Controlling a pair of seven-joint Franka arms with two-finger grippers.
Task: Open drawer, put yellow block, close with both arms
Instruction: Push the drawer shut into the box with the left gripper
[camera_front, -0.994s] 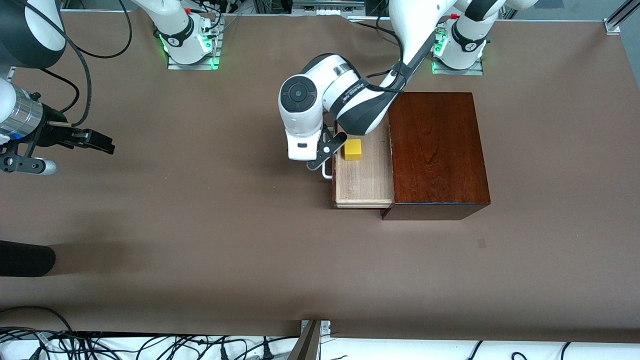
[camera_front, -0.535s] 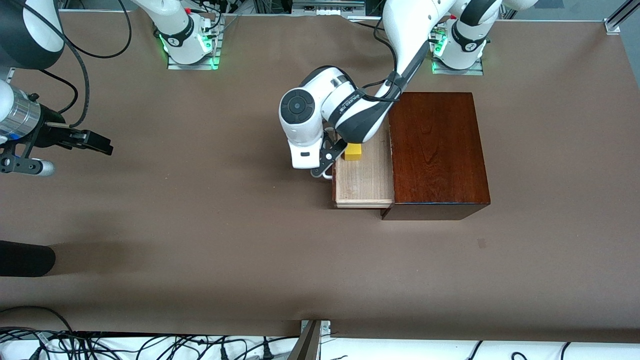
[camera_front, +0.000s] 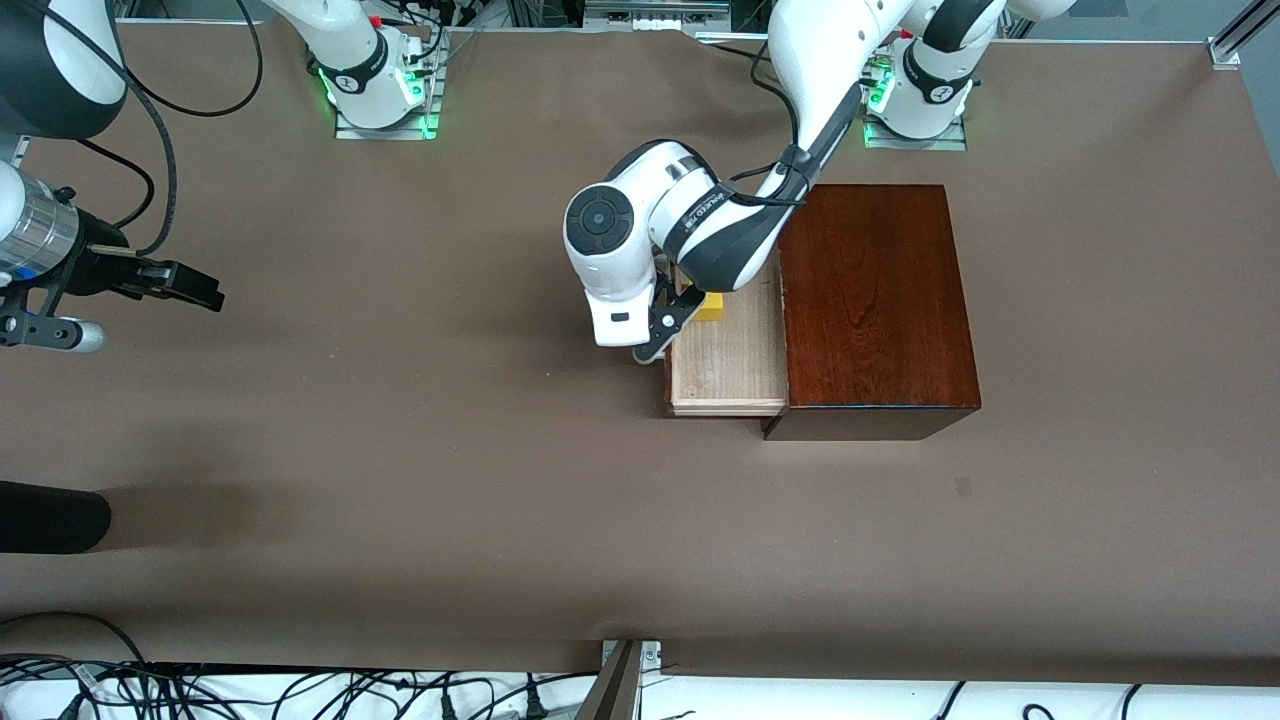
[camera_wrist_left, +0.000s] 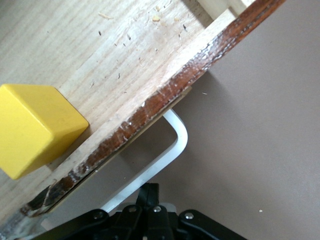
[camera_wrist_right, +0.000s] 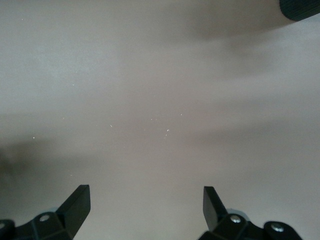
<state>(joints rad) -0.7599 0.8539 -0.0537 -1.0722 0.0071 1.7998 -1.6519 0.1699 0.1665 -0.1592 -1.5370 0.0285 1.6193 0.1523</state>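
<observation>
The drawer (camera_front: 730, 365) stands pulled out of the dark wooden box (camera_front: 875, 300) toward the right arm's end. The yellow block (camera_front: 713, 307) lies in its pale tray, partly hidden by the left arm. In the left wrist view the block (camera_wrist_left: 35, 127) rests against the drawer's reddish-brown front (camera_wrist_left: 165, 95). My left gripper (camera_front: 655, 345) is shut, its tips (camera_wrist_left: 150, 192) right at the white handle (camera_wrist_left: 172, 142), holding nothing. My right gripper (camera_front: 190, 285) waits open and empty over bare table at the right arm's end, and it also shows in the right wrist view (camera_wrist_right: 146, 200).
The brown table cover (camera_front: 400, 450) spreads all round the box. A dark rounded object (camera_front: 50, 515) lies at the table's edge toward the right arm's end, nearer the front camera. Cables run along the front edge.
My left gripper has lowered and shifted onto the drawer's handle, now covering it and part of the yellow block. The drawer and the right arm have stayed in place.
</observation>
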